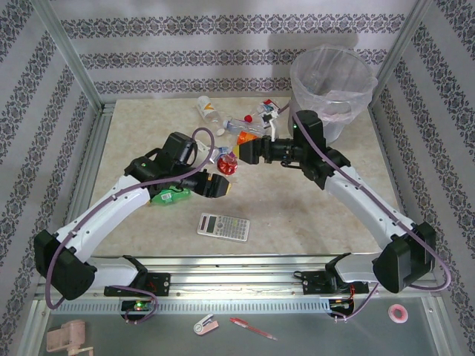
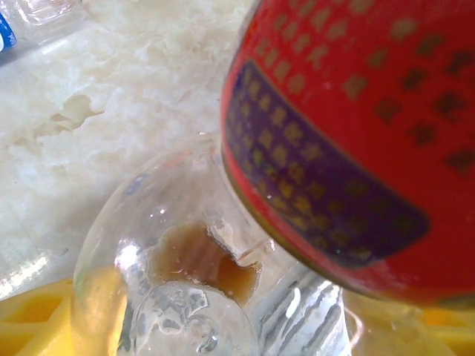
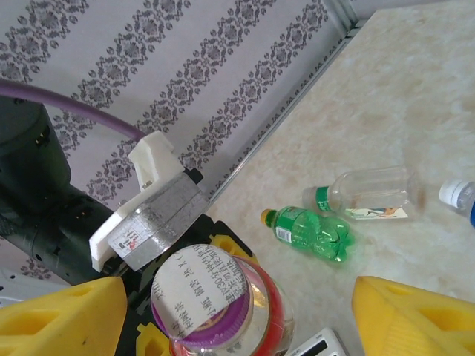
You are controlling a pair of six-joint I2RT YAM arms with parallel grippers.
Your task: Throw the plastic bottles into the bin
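While the bin [image 1: 356, 104] sits at 1 o'clock on the counter [image 1: 312, 215], nearer the right arm, the left gripper [image 1: 217, 182] clasps the red-labelled bottle [image 1: 228, 165] at centre, roughly on end. The right gripper [image 1: 241, 154], at the bottle's 2 o'clock, stands spread around it, not yet gripping.

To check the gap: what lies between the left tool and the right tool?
A red-labelled bottle, gripped by the left tool, lies between it and the open right tool; the top view shows this.
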